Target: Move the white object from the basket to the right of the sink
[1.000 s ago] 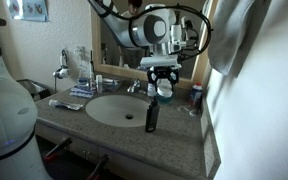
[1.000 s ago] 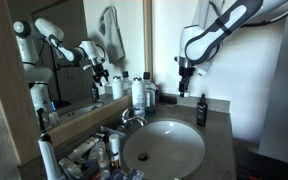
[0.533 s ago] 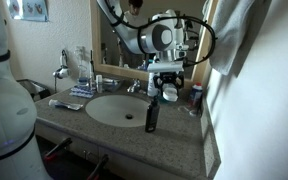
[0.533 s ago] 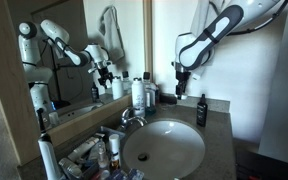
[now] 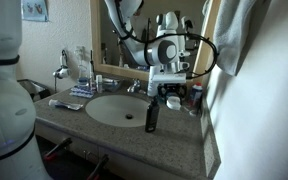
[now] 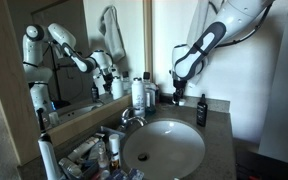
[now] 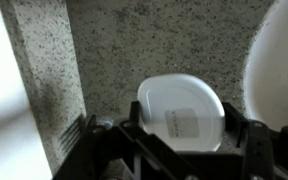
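Fingers: the two dark fingers [image 7: 124, 146] stand apart on either side of the white object [image 7: 180, 106]. They appear closed against its sides, with the object filling the gap between them.
Gripper: in the wrist view the gripper [image 7: 189, 132] comes in from the bottom edge and points down at the grey speckled surface. In an exterior view the gripper [image 5: 172, 98] hangs low over the counter. It is low there too in an exterior view [image 6: 179, 95].
White object: low and roundish, with a flat white top that carries a small pale label. It sits between the fingers, and speckled stone shows all round it. The pictures do not show whether its underside touches the counter.
Countertop: the grey speckled countertop [image 7: 144, 45] fills most of the wrist view. A speckled upstand [image 7: 46, 100] rises along its left side.
Sink: the curved white rim of the sink [image 7: 282, 55] cuts into the upper right of the wrist view. It is near the white object but apart from it. In an exterior view the oval basin [image 5: 114, 110] lies beside the gripper.
Dark bottle: the dark bottle [image 5: 152, 116] stands upright at the basin's edge, just in front of the gripper. In an exterior view the dark bottle [image 6: 201, 110] stands close beside the gripper.
Faucet: the chrome faucet [image 6: 132, 117] stands behind the basin, well apart from the gripper.
Tall white bottle: the tall white bottle [image 6: 138, 94] stands upright near the faucet, against the mirror [image 6: 69, 60].
Arm: the arm [image 6: 206, 45] reaches down to the gripper from the upper right.
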